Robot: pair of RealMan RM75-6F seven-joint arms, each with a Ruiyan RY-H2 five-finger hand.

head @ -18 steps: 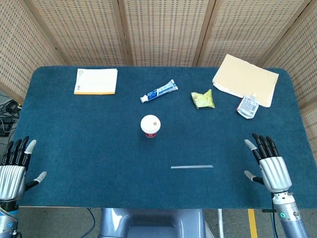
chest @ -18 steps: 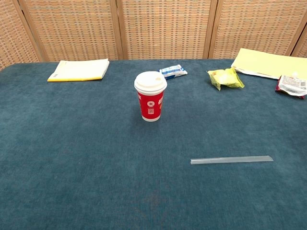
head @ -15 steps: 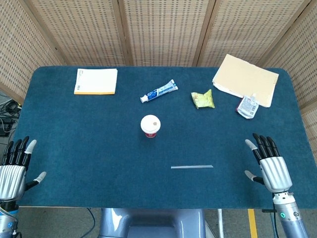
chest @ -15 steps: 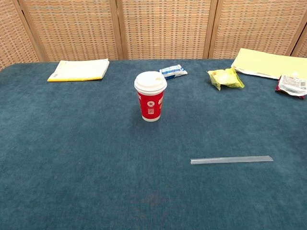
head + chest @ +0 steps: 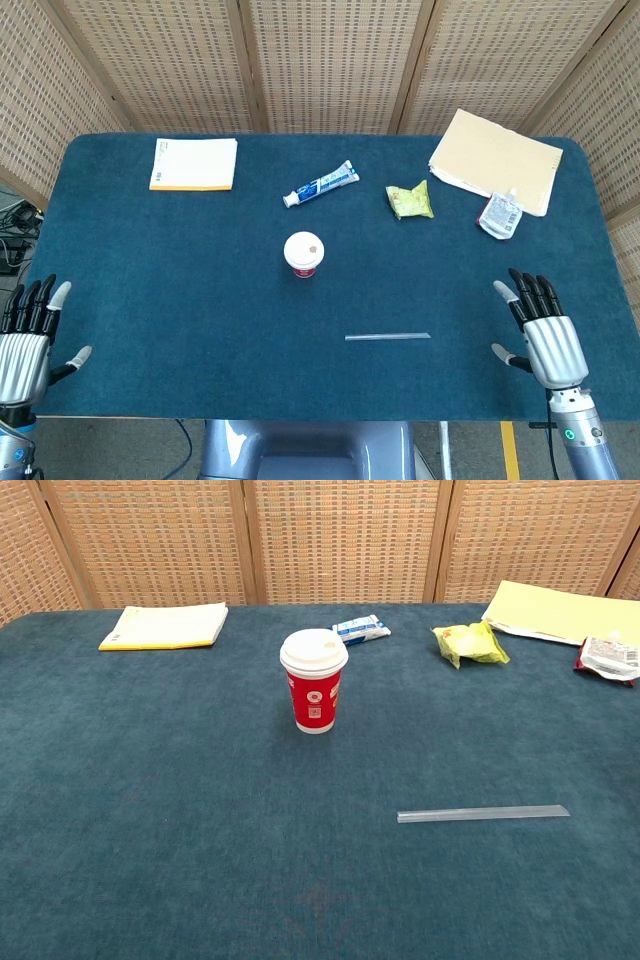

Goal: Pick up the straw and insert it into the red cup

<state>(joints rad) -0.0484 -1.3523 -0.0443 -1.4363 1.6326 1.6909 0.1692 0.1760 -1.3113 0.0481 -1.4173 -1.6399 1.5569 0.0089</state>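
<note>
A red cup (image 5: 303,254) (image 5: 314,682) with a white lid stands upright near the middle of the blue table. A clear straw (image 5: 388,336) (image 5: 483,813) lies flat to the cup's front right, crosswise. In the head view my right hand (image 5: 543,326) hovers at the front right edge, fingers spread and empty, right of the straw's end. My left hand (image 5: 28,334) is at the front left corner, also spread and empty, far from both. Neither hand shows in the chest view.
A yellow-edged notepad (image 5: 194,163) lies back left. A toothpaste tube (image 5: 320,184) and a green wrapper (image 5: 410,201) lie behind the cup. A manila folder (image 5: 495,160) and a small red-white packet (image 5: 499,215) sit back right. A wicker screen stands behind the table.
</note>
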